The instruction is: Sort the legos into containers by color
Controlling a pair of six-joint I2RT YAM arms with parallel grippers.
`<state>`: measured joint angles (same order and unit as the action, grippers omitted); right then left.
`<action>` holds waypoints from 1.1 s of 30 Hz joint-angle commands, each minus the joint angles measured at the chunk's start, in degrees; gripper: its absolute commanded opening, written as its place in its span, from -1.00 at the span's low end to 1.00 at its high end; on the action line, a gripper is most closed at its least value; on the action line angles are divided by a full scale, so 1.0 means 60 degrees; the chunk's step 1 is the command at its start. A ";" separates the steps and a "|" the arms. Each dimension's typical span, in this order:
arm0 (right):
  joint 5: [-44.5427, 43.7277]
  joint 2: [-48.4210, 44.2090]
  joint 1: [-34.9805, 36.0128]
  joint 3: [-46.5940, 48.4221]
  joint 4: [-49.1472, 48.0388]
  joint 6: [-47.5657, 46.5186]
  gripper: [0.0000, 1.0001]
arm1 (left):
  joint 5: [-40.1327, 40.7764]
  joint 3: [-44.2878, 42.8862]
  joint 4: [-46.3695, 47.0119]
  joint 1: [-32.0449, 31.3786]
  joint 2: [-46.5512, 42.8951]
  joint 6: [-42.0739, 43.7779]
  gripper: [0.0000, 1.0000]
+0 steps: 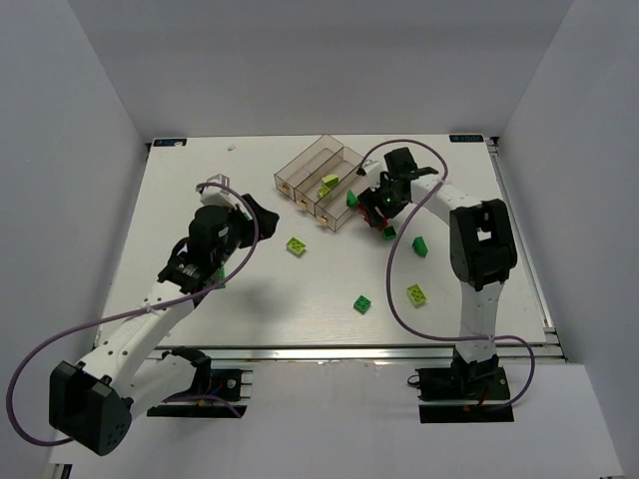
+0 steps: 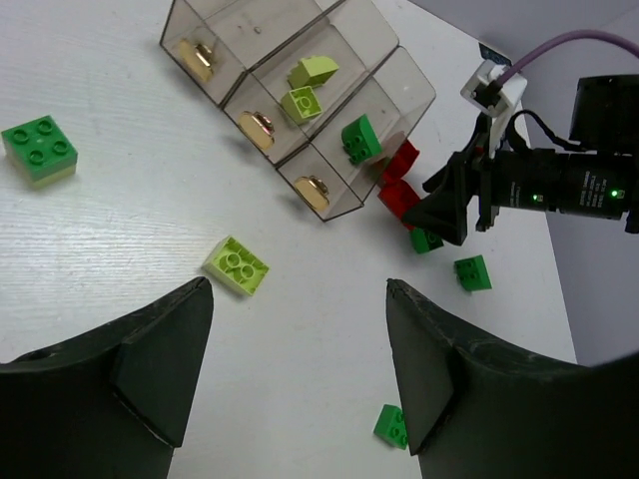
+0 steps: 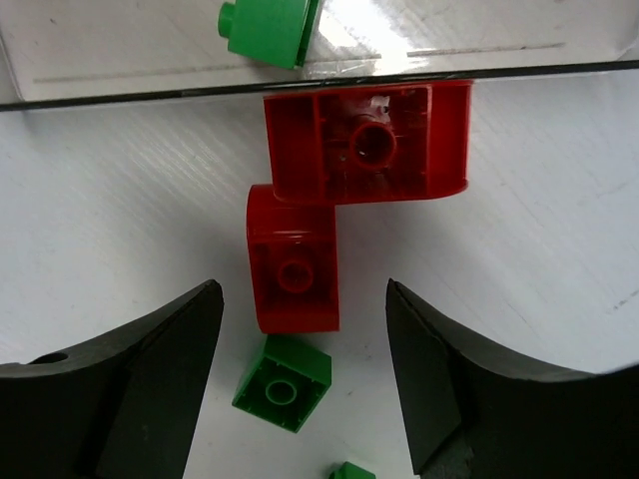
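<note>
Right tool open over two upturned red legos just beside the containers: straddle only the nearer, seemingly separate one, clear of the green lego; left tool open, empty.

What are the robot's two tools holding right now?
Nothing. The left tool and the right tool are open, and the red legos lie untouched.
</note>
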<state>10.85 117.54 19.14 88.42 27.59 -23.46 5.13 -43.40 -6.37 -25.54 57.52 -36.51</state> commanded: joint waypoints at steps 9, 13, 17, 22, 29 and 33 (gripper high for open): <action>0.0432 0.0742 -0.0040 0.0673 0.0235 -0.0631 0.16 | 0.0757 0.0582 -0.0608 0.0067 -0.0856 -0.1019 0.60; 0.0578 0.0714 -0.0040 0.0688 0.0235 -0.0630 -0.16 | 0.0830 0.0466 -0.0681 0.0067 -0.0826 -0.0990 0.60; 0.0754 0.0173 -0.0040 0.0148 0.0264 -0.0879 -0.54 | 0.0977 0.0436 -0.0813 0.0067 -0.0841 -0.0975 0.60; 0.1500 -0.1143 -0.0040 -0.0294 0.1095 -0.1712 -0.82 | 0.1123 0.0538 -0.0916 0.0067 -0.0929 -0.0975 0.61; 0.3623 -0.2114 -0.0040 0.0188 0.0971 -0.2038 -1.00 | 0.1211 0.0670 -0.0813 0.0067 -0.0914 -0.0990 0.62; 0.3933 -0.1909 0.0077 0.0833 -0.0377 -0.0607 -1.00 | 0.1196 0.0656 -0.0769 0.0067 -0.0958 -0.0990 0.64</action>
<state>29.82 105.91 19.29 90.28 32.45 -32.88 11.49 -39.81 -11.57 -25.32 53.15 -42.15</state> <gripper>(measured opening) 0.427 0.819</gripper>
